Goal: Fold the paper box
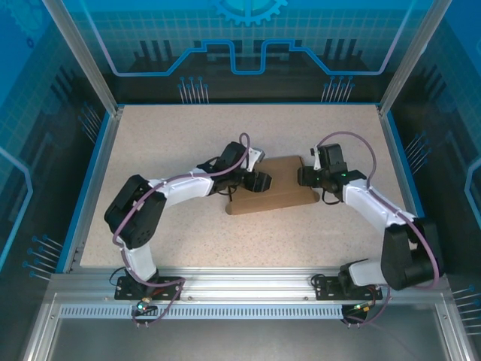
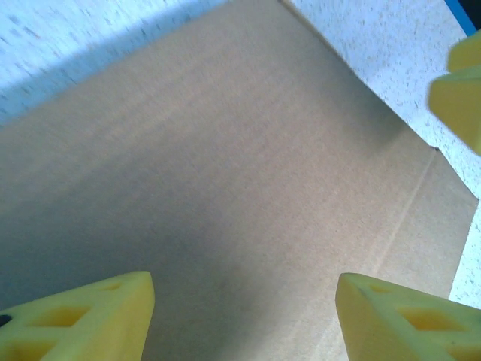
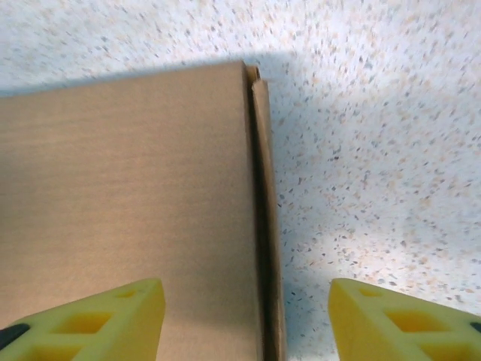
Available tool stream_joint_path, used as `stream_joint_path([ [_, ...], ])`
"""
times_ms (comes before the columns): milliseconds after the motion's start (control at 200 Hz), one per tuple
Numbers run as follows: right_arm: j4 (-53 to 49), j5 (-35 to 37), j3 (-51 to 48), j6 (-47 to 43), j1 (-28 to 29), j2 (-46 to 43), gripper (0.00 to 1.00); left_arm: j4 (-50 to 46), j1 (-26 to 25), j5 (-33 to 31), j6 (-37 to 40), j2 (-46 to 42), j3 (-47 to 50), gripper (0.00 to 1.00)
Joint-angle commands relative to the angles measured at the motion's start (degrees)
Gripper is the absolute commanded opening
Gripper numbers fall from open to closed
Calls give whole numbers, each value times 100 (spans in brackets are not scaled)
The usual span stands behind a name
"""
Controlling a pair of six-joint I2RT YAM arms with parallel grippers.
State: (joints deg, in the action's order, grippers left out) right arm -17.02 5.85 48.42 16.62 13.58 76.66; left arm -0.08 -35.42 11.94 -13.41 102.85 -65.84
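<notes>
1. Lying at the middle of the table [image 1: 165, 143], seen from above: the box [image 1: 274, 194], brown, shallow, long side running left to right, slightly askew.
2. Is over the box's left part: the left gripper [image 1: 259, 182], arm reaching in from the near left.
3. Sits at the box's right end: the right gripper [image 1: 304, 177], arm reaching in from the near right, facing the left one across the box top.
4. From the left wrist, shows the left gripper [image 2: 244, 320] spread wide, yellow fingers [image 2: 83, 320] well apart, nothing held between them; plain cardboard of the box [image 2: 225, 188] below.
5. Cannot tell whether those fingers touch the cardboard.
6. Shows a crease [image 2: 402, 218] running across the cardboard toward its right side, with speckled table [image 2: 391, 53] beyond the edge.
7. Catches another yellow piece [image 2: 462, 90] at the upper right edge of that view; cannot tell whose.
8. From the right wrist, shows the right gripper [image 3: 248, 320] likewise wide open and holding nothing, one of its fingers [image 3: 90, 320] over the box [image 3: 120, 195], the other over bare table [image 3: 376, 150].
9. Places the box's edge between those fingers, with a narrow flap [image 3: 264, 226] standing just beside the top panel, a thin dark gap between.
</notes>
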Motion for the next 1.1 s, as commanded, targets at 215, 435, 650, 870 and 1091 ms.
stream_joint_path([
  [215, -679, -575, -52, -316, 946, -722, 65, -469, 979, -194, 311, -73, -693, 73],
  [435, -238, -1065, 164, -394, 1295, -53, 66, -1086, 1373, 44, 642, 695, -1535, 74],
  [650, -17, -1253, 798, -476, 1292, 1069, 65, -1880, 1434, 536, 1034, 1543, -2495, 75],
  [870, -29, -1412, 659, -398, 1109, 1515, 64, -2469, 1433, 1025, 1426, 2108, -3050, 75],
  [1091, -131, -1623, 1002, -637, 749, 1735, 64, -2890, 1439, 1381, 1719, 2235, -3191, 75],
])
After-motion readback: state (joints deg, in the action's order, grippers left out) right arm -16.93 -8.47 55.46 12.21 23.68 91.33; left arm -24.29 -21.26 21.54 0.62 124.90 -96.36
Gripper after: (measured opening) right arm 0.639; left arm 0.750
